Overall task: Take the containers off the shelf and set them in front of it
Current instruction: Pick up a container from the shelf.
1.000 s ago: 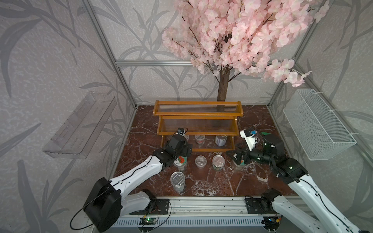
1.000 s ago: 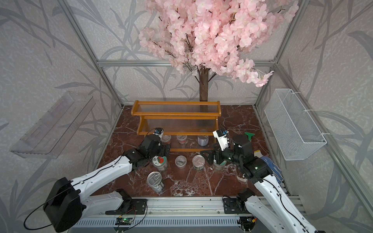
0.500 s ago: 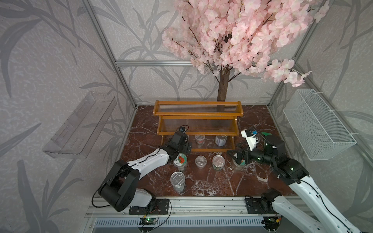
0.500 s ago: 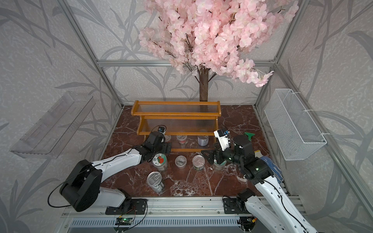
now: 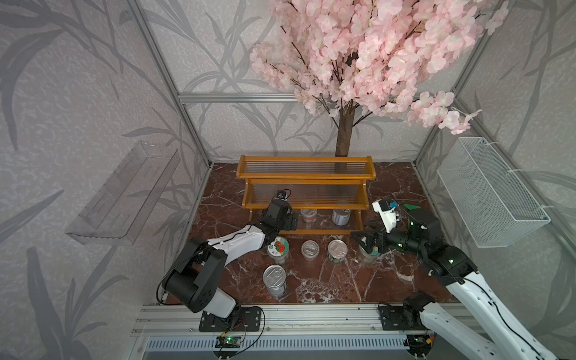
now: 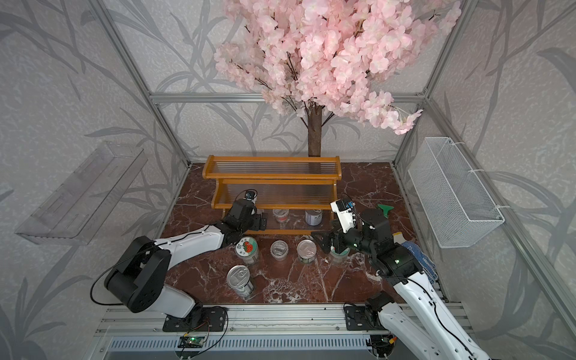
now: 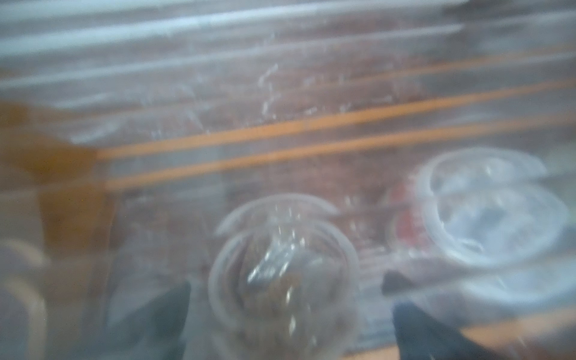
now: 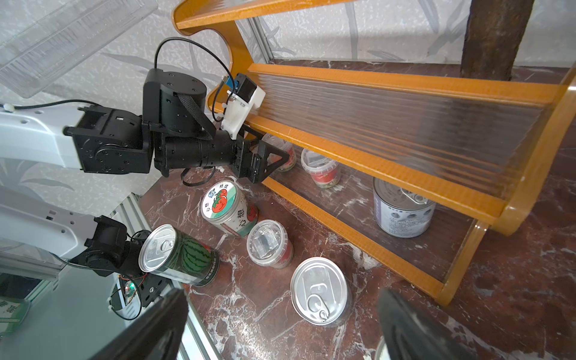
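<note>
Containers stand in two groups: three on the lowest tier of the shelf, five on the worktop in front of it.

On that tier a clear cup sits between the left jaws. They are spread wide on either side of it, reaching in under the middle tier. The wrist view is too blurred to show whether they touch the cup, and in both top views the wrist hides it. Just past those jaws along the tier stands a red-labelled cup. A blue tin stands farther along, well apart from them.

Just on the rail side of the left jaws, on the worktop, a tomato jar stands upright. From it a row runs toward the right jaws: a third cup, a silver tin, then a fifth container. The fifth sits right under the right jaws and is mostly hidden, so I cannot tell its kind. Those jaws also gape wide and grip nothing, and in the right wrist view only bare marble and the silver tin's lid lie between them. A watermelon tin stands apart from both jaws, nearer the rail.

Far beyond both jaws, behind the shelf, rises a blossom tree. A clear tray hangs on the wall out past the left jaws, and a wire basket on the wall out past the right.
</note>
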